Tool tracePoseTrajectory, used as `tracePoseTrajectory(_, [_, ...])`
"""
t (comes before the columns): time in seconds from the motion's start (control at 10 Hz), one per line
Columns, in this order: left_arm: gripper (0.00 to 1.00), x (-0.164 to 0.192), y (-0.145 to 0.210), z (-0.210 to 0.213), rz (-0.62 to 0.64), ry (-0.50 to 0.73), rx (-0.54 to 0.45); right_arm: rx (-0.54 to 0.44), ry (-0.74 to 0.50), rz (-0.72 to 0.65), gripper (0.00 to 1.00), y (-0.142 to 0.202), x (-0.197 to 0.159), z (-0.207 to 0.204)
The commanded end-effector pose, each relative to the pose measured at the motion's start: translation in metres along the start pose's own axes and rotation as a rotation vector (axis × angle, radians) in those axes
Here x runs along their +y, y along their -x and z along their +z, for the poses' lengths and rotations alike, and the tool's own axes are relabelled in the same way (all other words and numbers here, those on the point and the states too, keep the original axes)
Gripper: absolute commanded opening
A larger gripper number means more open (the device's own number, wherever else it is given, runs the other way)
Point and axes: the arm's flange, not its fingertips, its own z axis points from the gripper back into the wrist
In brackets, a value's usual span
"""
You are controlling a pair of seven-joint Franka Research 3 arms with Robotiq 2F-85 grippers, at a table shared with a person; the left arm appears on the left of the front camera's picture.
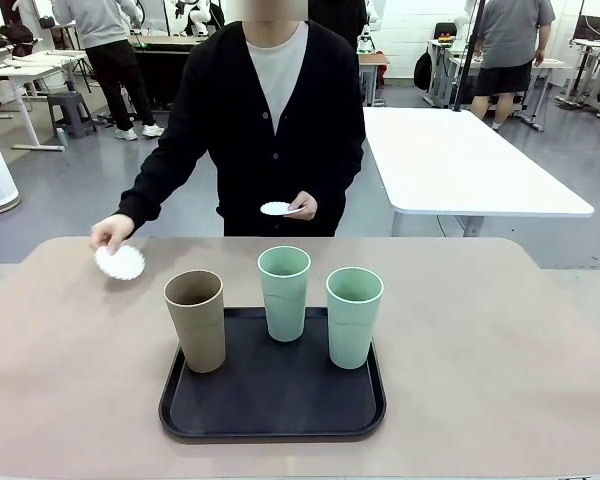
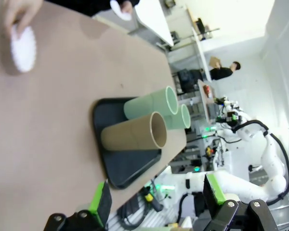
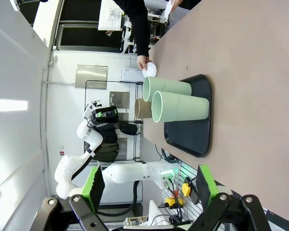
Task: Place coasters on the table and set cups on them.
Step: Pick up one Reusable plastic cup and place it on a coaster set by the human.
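Where tray rests, table is beige.

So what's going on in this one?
A person's hand is laying a coaster on the table, while the other hand holds a second coaster. The tan cup, far green cup and near green cup stand on the black tray, none on a coaster yet. The left gripper and right gripper are open, holding nothing.
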Motion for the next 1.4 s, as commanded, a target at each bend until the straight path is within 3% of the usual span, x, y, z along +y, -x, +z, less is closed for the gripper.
tracePoseTrajectory(0.0, [1.0,0.0,0.0,0.001,-0.003,0.016,-0.006,-0.001,-0.014,-0.001,1.0,0.0,-0.001,0.0])
tracePoseTrajectory(1.1, [1.0,0.0,0.0,0.0,0.0,0.0,0.0,-0.001,-0.014,-0.001,1.0,0.0,-0.001,0.0])
tracePoseTrajectory(1.2, [1.0,-0.01,-0.015,0.002,-0.236,-0.15,-0.062,-0.001,-0.014,-0.001,1.0,0.0,-0.001,0.0])
tracePoseTrajectory(1.3, [1.0,-0.028,-0.027,-0.004,-0.437,-0.246,-0.032,-0.001,-0.014,-0.001,1.0,0.0,-0.001,0.0])
